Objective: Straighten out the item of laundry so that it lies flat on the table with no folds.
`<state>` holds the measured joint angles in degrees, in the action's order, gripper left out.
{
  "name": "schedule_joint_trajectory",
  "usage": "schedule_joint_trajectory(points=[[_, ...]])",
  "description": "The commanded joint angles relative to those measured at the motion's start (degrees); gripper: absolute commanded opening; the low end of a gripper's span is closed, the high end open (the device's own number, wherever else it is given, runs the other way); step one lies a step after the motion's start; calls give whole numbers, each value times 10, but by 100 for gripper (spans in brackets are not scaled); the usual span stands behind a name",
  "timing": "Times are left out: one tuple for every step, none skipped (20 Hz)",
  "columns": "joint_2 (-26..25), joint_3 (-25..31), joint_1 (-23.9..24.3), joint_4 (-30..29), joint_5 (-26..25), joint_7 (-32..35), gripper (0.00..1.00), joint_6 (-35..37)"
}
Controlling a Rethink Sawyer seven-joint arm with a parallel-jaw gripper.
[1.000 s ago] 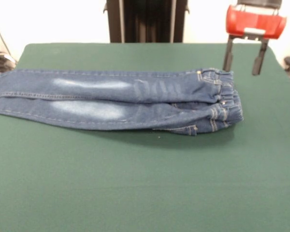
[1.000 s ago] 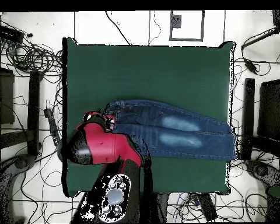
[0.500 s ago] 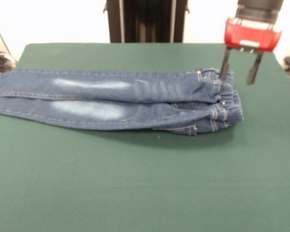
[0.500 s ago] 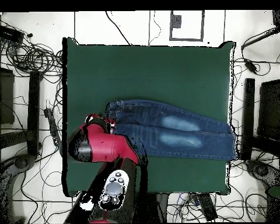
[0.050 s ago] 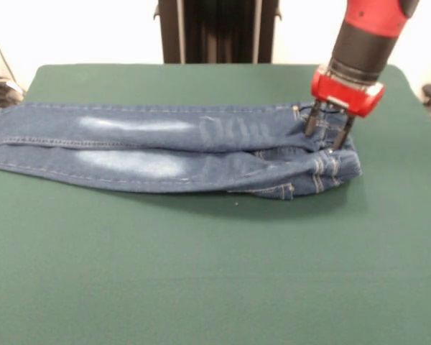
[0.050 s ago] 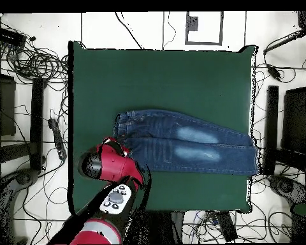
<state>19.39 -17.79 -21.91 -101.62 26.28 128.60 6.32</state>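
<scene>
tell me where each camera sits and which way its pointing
Front view: sits across the table, facing the robot; the jeans lie sideways, and the red and black arm drops from above, its gripper on the waistband.
Overhead view: sits above, looking straight down; the arm reaches up from the bottom edge.
Both show the jeans, table and arm, turned half round.

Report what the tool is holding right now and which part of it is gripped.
Nothing is clearly held. The tool is down at the waistband end of the jeans, its fingers apart on either side of the elastic band, not closed on the cloth.
</scene>
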Motion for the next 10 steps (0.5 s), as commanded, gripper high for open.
schedule_joint_trajectory(points=[[-87, 56, 12, -77, 94, 220, 100, -22], [-107, 54, 8, -65, 107, 226, 100, -12], [-114, 59, 12, -63, 111, 227, 100, -9], [-124, 70, 26, -55, 110, 217, 100, -4], [-131, 72, 29, -49, 108, 212, 100, 0], [-139, 82, 40, -39, 102, 198, 100, 8], [-143, 88, 47, -36, 95, 188, 100, 2], [-146, 104, 66, -34, 71, 162, 100, -17], [-148, 110, 72, -33, 62, 156, 100, -29], [-149, 131, 94, -35, 50, 146, 100, -41]])
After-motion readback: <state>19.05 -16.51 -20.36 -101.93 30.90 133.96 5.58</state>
